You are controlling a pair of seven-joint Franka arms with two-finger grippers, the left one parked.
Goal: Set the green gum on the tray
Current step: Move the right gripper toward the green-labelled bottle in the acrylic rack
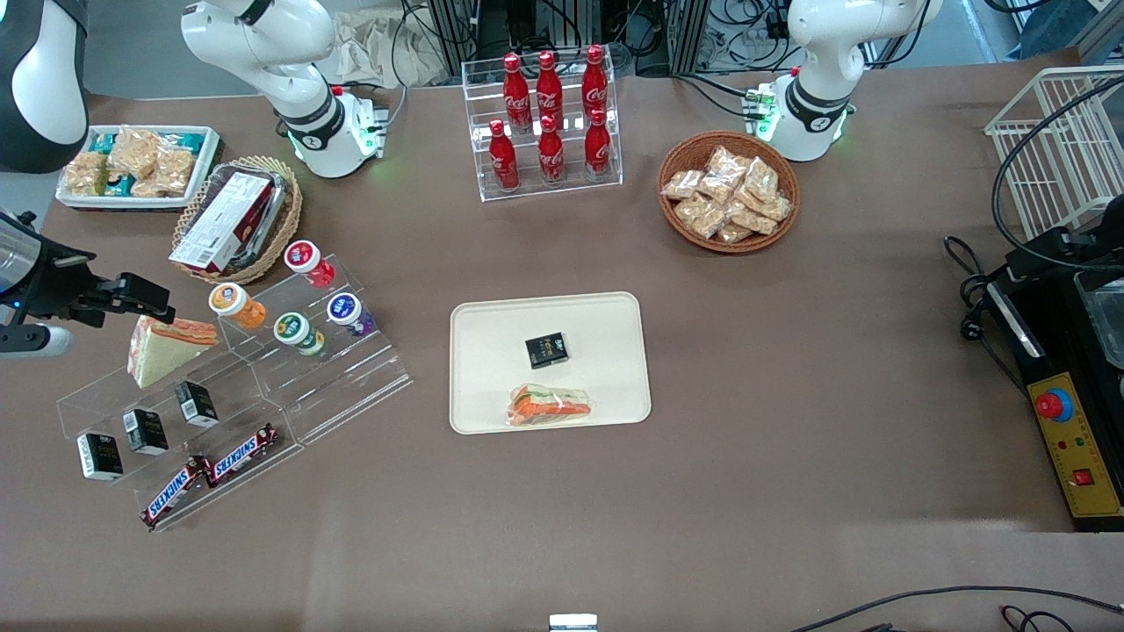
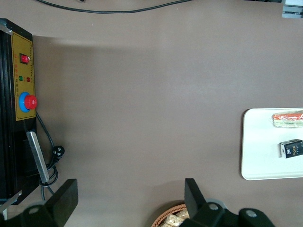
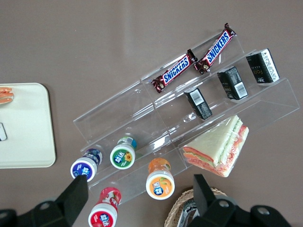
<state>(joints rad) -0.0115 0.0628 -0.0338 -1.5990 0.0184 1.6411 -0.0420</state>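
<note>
Hovering open hand point(image 3: 137, 189), round-lidded green gum point(image 3: 123, 156)

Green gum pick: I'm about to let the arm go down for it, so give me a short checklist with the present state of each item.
1. Green gum upright on the clear stepped rack: ok.
2. Its lid is uncovered: ok.
3. Tool open and empty: ok.
4. Tool over the gum: not ok; it hangs above the rack, nearer the red-lidded bottle and orange-lidded bottle.
5. Room around the gum: cannot tell; the purple-lidded bottle stands close beside it.
6. Bare space on the tray: ok; only a black box and a wrapped sandwich lie there.
</note>
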